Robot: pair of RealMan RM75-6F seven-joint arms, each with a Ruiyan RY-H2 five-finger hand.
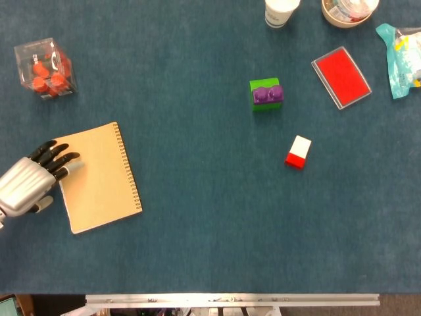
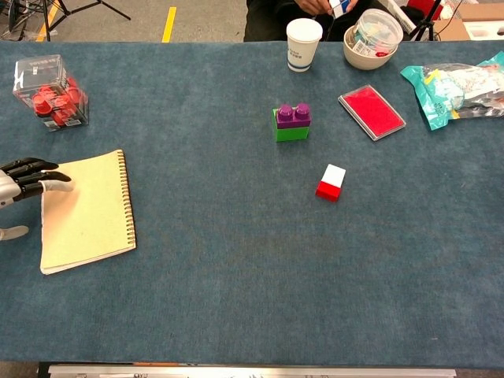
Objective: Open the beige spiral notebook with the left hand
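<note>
Head view: The notebook [image 1: 99,176] is lying closed and flat on the worktop [image 1: 210,217], at the left side, with its spiral binding running along the right edge. The left hand [image 1: 29,183] is sitting at the notebook's left edge with fingers spread apart, gripping nothing; the dark fingertips [image 1: 64,160] are reaching over the upper left corner of the cover, though whether they are touching it cannot be determined. No writing is showing on the cover. A clear box of red pieces [image 1: 45,68] is standing above the notebook, well apart from it. A green and purple block [image 1: 266,93] and a red and white block [image 1: 298,152] are sitting near the centre. A red pad [image 1: 340,76] is lying tilted at upper right, beside a teal packet [image 1: 400,58]. A paper cup [image 1: 280,12] and a bowl [image 1: 348,10] are being cut by the top edge.

Chest view: The left hand [image 2: 20,189] is entering from the left border, fingers apart, at the notebook's [image 2: 85,211] upper left corner. The paper cup [image 2: 303,44] is carrying small print that is too fine to read. Nothing is standing between the hand and the notebook. The right hand is appearing in neither view.
</note>
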